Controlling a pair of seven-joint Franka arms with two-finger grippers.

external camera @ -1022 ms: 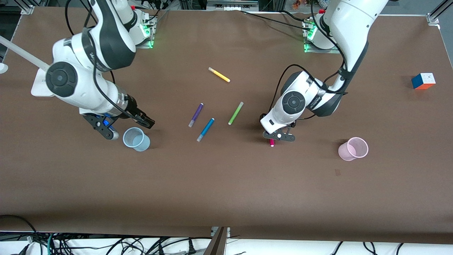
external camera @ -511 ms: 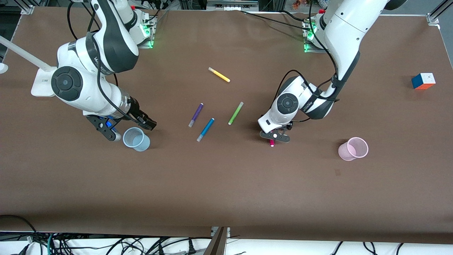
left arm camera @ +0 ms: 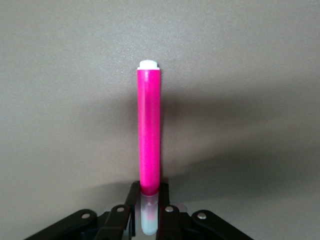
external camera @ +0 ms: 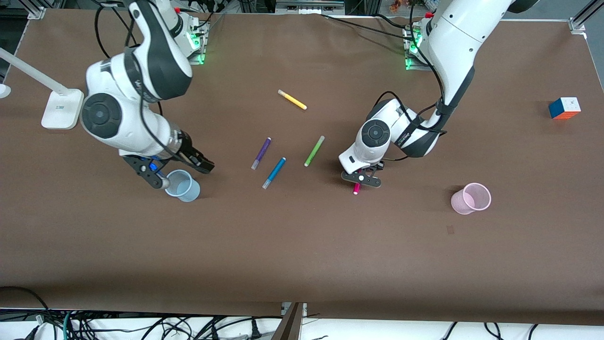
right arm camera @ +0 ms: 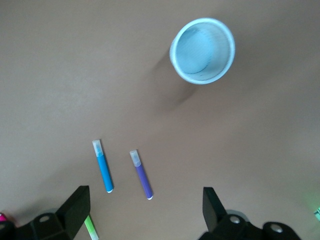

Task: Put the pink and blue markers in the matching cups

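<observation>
Left gripper [external camera: 360, 179], reaching down from the left arm's base at the top edge, has its fingers clamped together on the capped end of the pink marker [external camera: 356, 189]; in the left wrist view the magenta barrel [left arm camera: 149, 135] stands straight out from between the closed fingers, pale cap pinched in them. The marker is still lying on the brown table [external camera: 302, 245], not yet lifted off it. From the table's centre this grip sits at about three o'clock, close in. The pink cup [external camera: 471, 199] stands upright farther out on the same bearing, well apart from the marker, toward the left arm's end, and looks empty.

Right gripper [external camera: 180, 170] has its fingers spread wide and holds nothing. It hangs over the table right beside the blue cup [external camera: 182, 185], at about nine o'clock from centre. That cup is upright, and the right wrist view looks straight into its empty bottom [right arm camera: 202, 50].

The blue marker [external camera: 274, 173] lies flat just off centre at about half past eight, untouched, with a purple marker [external camera: 261, 153] just beside it and a green marker [external camera: 314, 150] near. A yellow marker [external camera: 292, 99] lies at twelve o'clock, farther from the front camera.

Judged from this, neither marker is in its cup. The pink one is only gripped; carrying and dropping it remain, and the blue marker's whole trip is still to do
</observation>
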